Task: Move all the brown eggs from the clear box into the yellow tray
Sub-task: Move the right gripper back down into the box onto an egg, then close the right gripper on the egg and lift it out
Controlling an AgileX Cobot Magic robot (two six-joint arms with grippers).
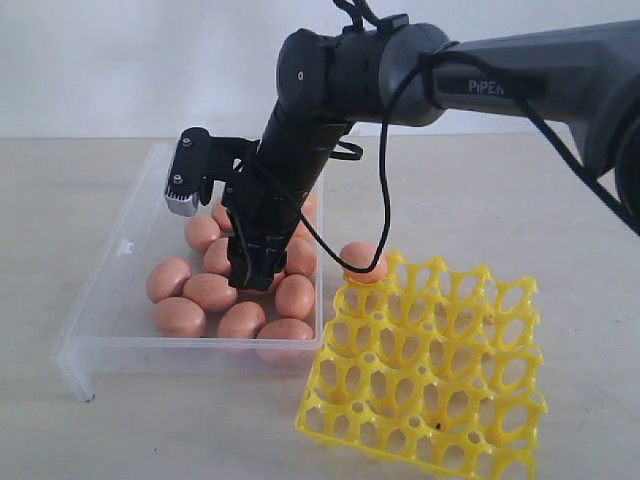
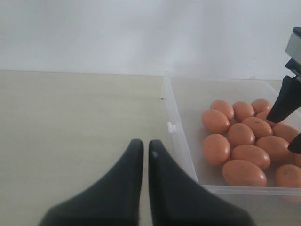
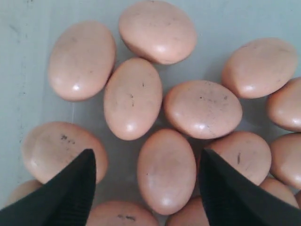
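One brown egg (image 1: 362, 262) is sitting in the corner cup of the yellow tray (image 1: 318, 418) nearest the clear box (image 1: 90, 355); the other cups in view are appearing empty. Ten or more brown eggs (image 1: 210, 292) are lying loose and touching one another on the floor of the box, which is resting on the desk (image 2: 70, 132) just beside the tray.

The right arm is spanning the middle of the scene. The right hand (image 3: 146, 155) is hanging straight over the cluster, its fingers (image 3: 70, 188) spread wide and holding nothing. Directly beneath the gap, one target egg (image 3: 166, 172) is lying with its long axis crosswise to the line between the two fingers, so a closing grip would be meeting its narrow waist. Neighbouring eggs are crowding both sides, where the fingers would have to descend.

The left hand (image 2: 144, 147) is resting outside the box over bare desk, its fingers nearly together and gripping nothing. The right hand is judged the nearer, needing only a plain descent.
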